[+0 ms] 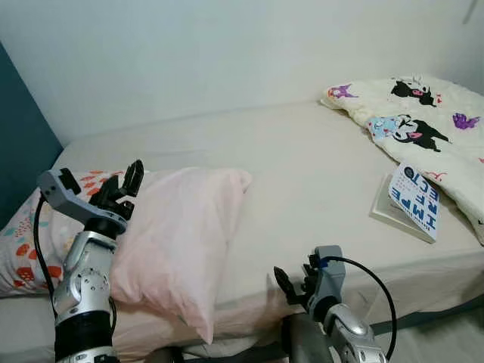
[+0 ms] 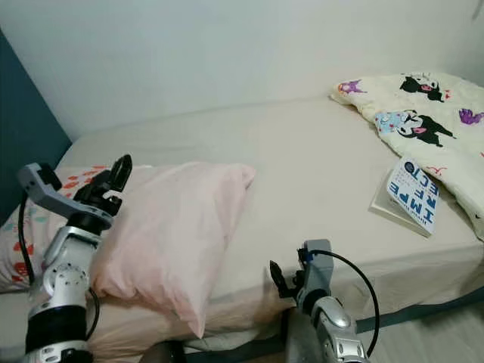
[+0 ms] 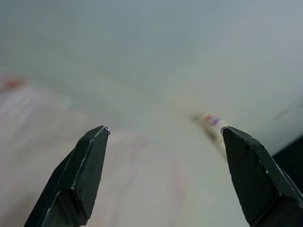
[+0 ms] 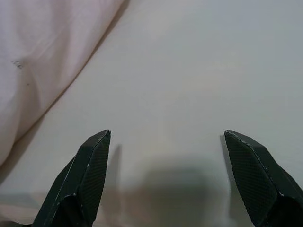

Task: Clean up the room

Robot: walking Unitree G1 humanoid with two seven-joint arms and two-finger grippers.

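Start with the pink pillow [image 1: 178, 242]: lying askew at about 8 o'clock on the bed [image 1: 302, 159], overlapping a patterned pillow [image 1: 19, 242] at 9 o'clock, with its lower corner drooping past the near mattress edge at 6 o'clock. Likely to slide off toward the floor [image 1: 446, 340] if tugged from that low corner or pushed outward; safer to pull up and inward toward 12 o'clock.

Hovering at the pillow's upper left corner, the left gripper [image 1: 127, 178], fingers spread wide, nothing held. Easy to pinch only a thin fold of the case there and have the soft bulk sag or slip out. Could also drag the patterned pillow along, since the two touch.

Low at 6 o'clock, just beside the mattress edge, the right gripper [image 1: 296, 281], fingers likewise apart and empty, aimed at bare sheet. Risk of snagging the sheet if driven straight in.

Further out at 3 o'clock, a book [image 1: 414, 200], near the bed's edge and touching a cartoon blanket [image 1: 423, 121] bunched at 2 o'clock. Could be knocked off by a careless pull on that blanket.

Plenty of open sheet from the centre up to 12 o'clock for moving things. Tight at 9 o'clock, hemmed by a blue wall [image 1: 19, 128].
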